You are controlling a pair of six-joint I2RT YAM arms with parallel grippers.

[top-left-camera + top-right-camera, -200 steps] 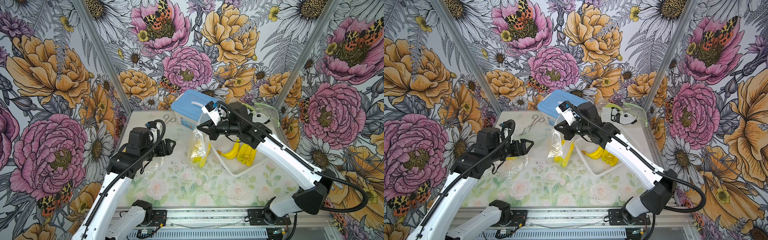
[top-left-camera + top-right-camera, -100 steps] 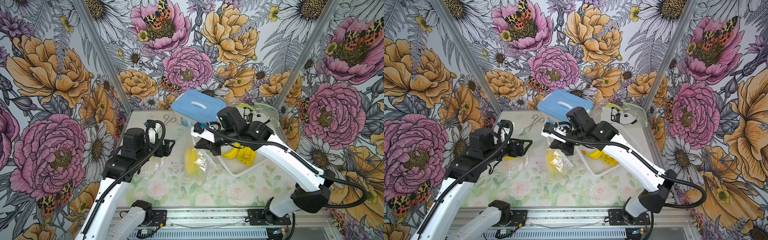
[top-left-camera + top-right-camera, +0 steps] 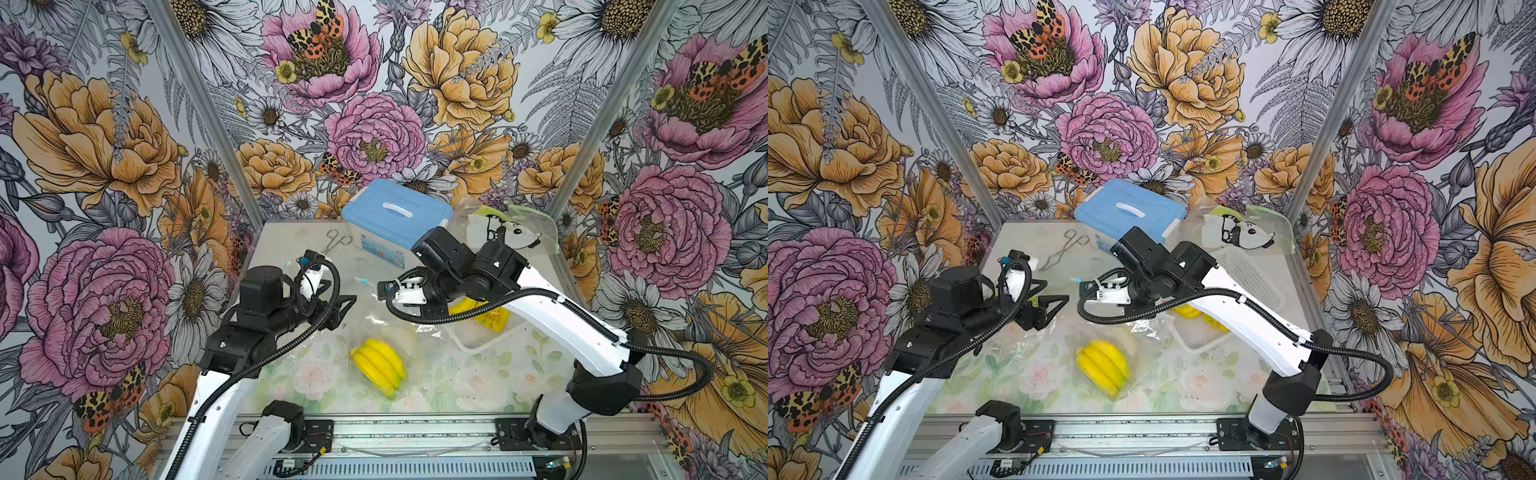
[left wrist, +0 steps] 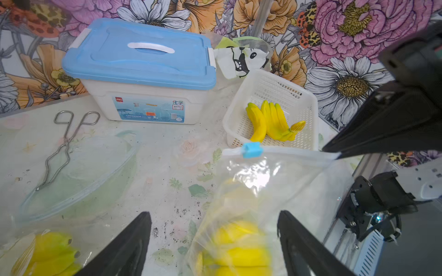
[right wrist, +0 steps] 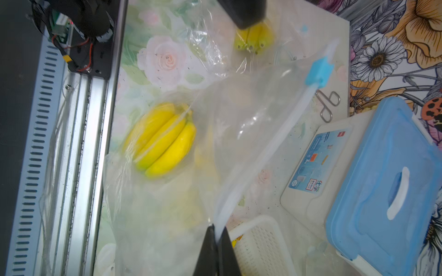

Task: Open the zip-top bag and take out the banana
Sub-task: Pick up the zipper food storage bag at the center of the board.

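A: The right gripper point(image 5: 217, 233) was clamped hard there, jaws pressed together on the corner of the bag's point(image 5: 251, 133) zip strip!
B: And the blue slider point(image 5: 319, 71)?
A: It sat far along the strip from that pinch, near the other end. I couldn't tell whether the seal was parted.
B: Where was the banana point(image 3: 380, 365)?
A: Inside the clear bag, a yellow bunch down at the end away from the strip. In both top views it lay at about seven o'clock from the right gripper, near the table's point(image 3: 478, 386) front edge.
B: And the left side?
A: The left gripper point(image 4: 214, 218) had its jaws spread wide, gripping nothing. It hovered at ten o'clock from the banana, pointed toward the bag.
B: Anything else around?
A: A white basket point(image 4: 279, 88) with a second bunch point(image 4: 267, 121) sat at two o'clock from the banana. The blue-lidded box point(image 4: 138, 62) was at twelve, by the back wall. Metal tongs point(image 4: 62, 143) lay just beside the box, at its nine o'clock.
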